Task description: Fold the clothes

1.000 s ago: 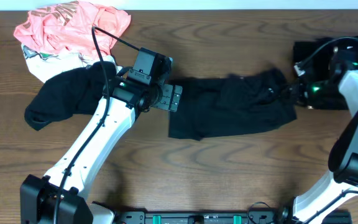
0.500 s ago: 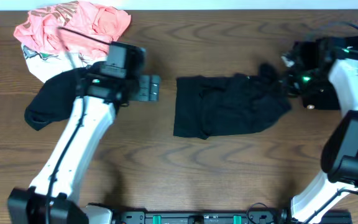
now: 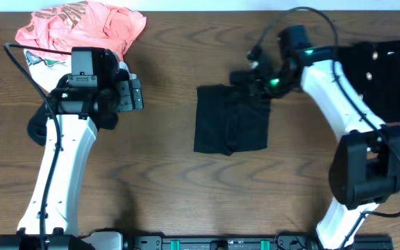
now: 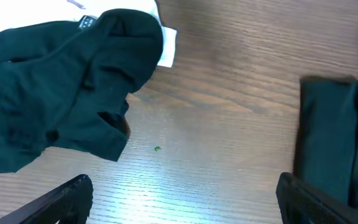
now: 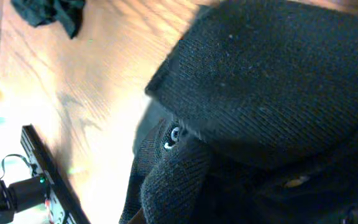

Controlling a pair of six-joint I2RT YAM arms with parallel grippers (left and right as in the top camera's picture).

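A black garment (image 3: 229,121) lies folded in the middle of the table, one of the clothes. Its upper right corner is bunched up at my right gripper (image 3: 253,78), which is shut on that fabric. In the right wrist view black cloth (image 5: 272,106) fills the middle and right and hides the fingers. My left gripper (image 3: 135,94) stands open over bare wood, left of the garment, holding nothing. In the left wrist view my left gripper (image 4: 182,198) has another black garment (image 4: 55,106) on its left and the folded one (image 4: 340,137) on its right.
More clothes are piled at the far left: a coral-pink one (image 3: 82,24), a white printed one (image 3: 46,66) and a black one (image 3: 44,123). Further black fabric (image 3: 387,76) lies at the far right. A black rail (image 3: 221,243) runs along the front edge.
My right gripper has carried the garment's right end leftward over the rest, making it about half as wide. My left arm has drawn back to the left, away from the garment's left edge.
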